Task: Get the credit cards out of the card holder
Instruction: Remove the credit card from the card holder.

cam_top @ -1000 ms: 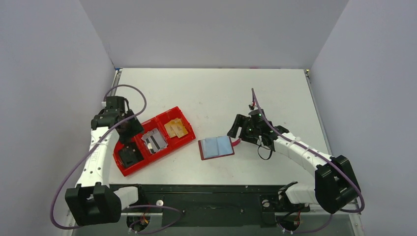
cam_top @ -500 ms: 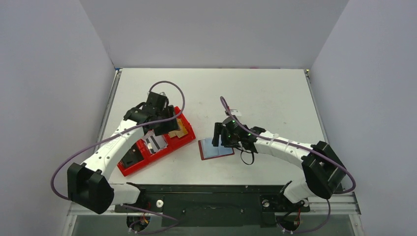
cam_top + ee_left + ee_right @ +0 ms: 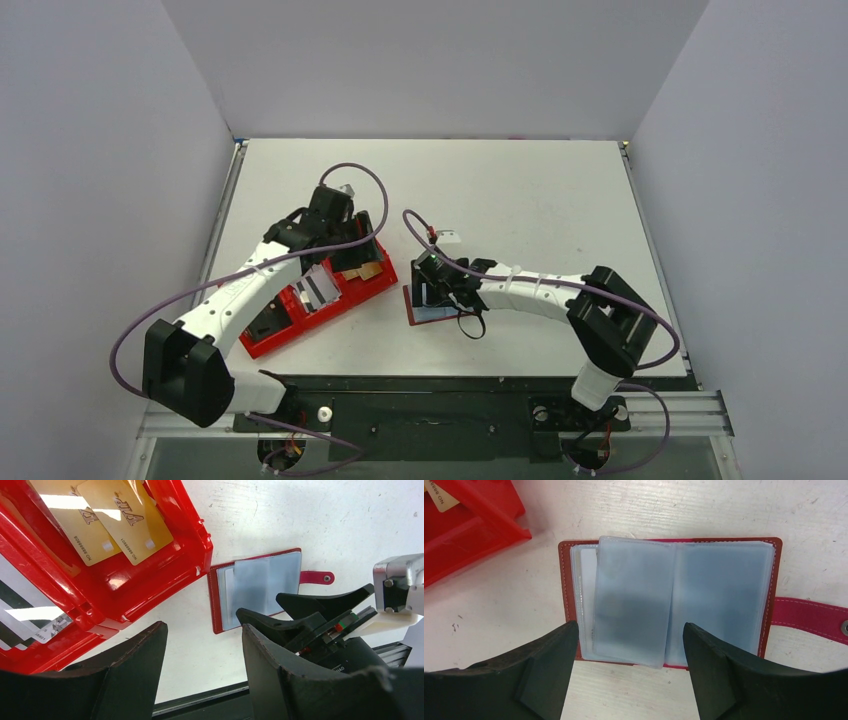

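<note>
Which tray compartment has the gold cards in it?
The end compartment nearest the open wallet; the other two hold grey cards and something dark.

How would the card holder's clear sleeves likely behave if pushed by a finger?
The sleeves look thin and fanned unevenly, so probably floppy. Their glossy faces suggest slipperiness. The card holder lies flat and small, so it may slide, not tip.

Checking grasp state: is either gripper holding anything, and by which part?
Nothing is held. The right gripper stands open above the open card holder, not gripping it; the left gripper is open and empty by the red tray.
</note>
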`<state>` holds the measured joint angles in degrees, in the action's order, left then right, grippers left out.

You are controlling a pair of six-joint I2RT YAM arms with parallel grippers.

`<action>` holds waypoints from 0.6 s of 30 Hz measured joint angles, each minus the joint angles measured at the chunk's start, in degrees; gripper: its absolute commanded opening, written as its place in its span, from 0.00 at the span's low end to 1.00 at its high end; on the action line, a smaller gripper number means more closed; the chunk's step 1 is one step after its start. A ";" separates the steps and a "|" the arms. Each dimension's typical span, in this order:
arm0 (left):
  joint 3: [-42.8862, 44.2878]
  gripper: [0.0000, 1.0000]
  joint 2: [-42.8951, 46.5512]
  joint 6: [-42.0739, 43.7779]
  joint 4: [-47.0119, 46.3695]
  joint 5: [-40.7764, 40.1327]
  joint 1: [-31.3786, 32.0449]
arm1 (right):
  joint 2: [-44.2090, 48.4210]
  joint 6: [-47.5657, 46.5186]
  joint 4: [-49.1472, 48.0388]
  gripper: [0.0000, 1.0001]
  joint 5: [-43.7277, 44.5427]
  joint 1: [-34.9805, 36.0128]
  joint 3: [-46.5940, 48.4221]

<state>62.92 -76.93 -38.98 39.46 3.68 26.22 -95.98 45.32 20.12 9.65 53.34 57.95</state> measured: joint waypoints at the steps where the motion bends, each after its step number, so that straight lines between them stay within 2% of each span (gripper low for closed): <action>1: -0.11 0.54 0.00 -0.02 -0.15 0.11 0.00 | -0.42 0.02 0.17 0.71 0.42 0.02 0.44; 9: -1.31 0.54 -0.61 -0.07 -1.73 1.60 0.00 | -1.42 0.24 1.73 0.65 2.45 0.07 1.22; 18: -2.34 0.54 -1.14 -0.42 -2.91 2.38 0.00 | -4.24 0.20 1.92 0.63 2.97 1.20 1.99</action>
<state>60.58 -78.06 -39.40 36.56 6.07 26.22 -100.22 45.52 22.04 12.62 54.54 59.94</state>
